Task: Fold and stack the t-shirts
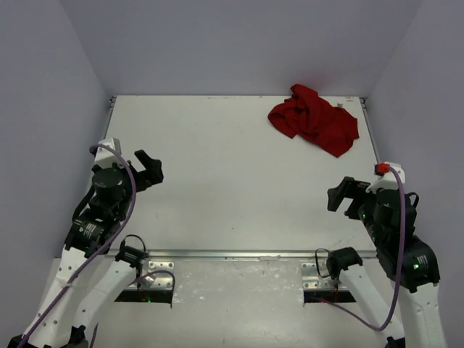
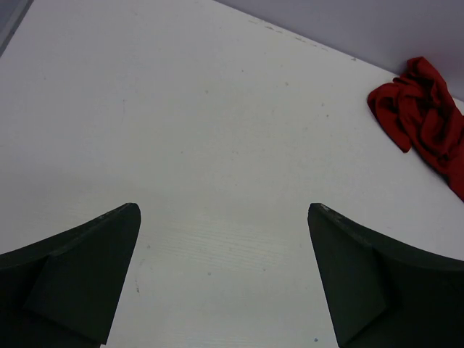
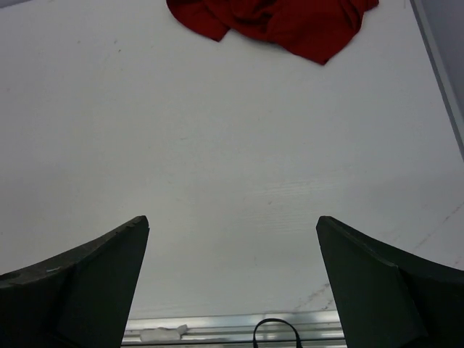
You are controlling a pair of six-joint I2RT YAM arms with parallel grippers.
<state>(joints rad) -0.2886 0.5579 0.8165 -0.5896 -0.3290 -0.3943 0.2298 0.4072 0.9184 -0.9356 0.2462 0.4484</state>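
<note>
A deep-red t-shirt [image 1: 314, 118] lies crumpled in a heap at the far right corner of the white table [image 1: 232, 181]. It also shows at the right edge of the left wrist view as the t-shirt [image 2: 424, 116], and at the top of the right wrist view as the t-shirt [image 3: 275, 22]. My left gripper [image 1: 148, 168] hovers open over the table's left side, far from the cloth, with nothing between its fingers. My right gripper [image 1: 342, 197] stands open near the right front, a good way short of the shirt, and holds nothing.
Grey walls close in the table on the left, back and right. A metal rail [image 1: 239, 254] runs along the table's near edge, with a black cable loop [image 3: 275, 330] just below it. Both arm bases sit at the bottom.
</note>
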